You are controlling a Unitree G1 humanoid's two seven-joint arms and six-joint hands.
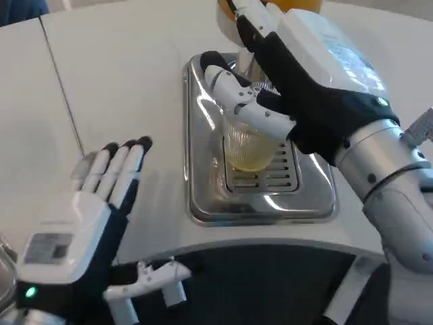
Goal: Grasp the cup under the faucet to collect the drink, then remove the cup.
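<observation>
The right hand reaches in from the far right, fingers open near a cup, while the left hand hovers flat, fingers apart, near left.

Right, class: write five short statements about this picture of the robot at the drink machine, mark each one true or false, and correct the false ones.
1. The right hand is open near the clear ribbed plastic cup. True.
2. The cup holds a dark red drink. False: the liquid in it is pale yellow.
3. The cup stands over the slotted grate of the shiny steel drip tray. True.
4. The left hand presses on the drip tray. False: it is apart from the tray, over the white table, fingers straight and holding nothing.
5. The cup lies tipped on its side. False: it is upright.
</observation>
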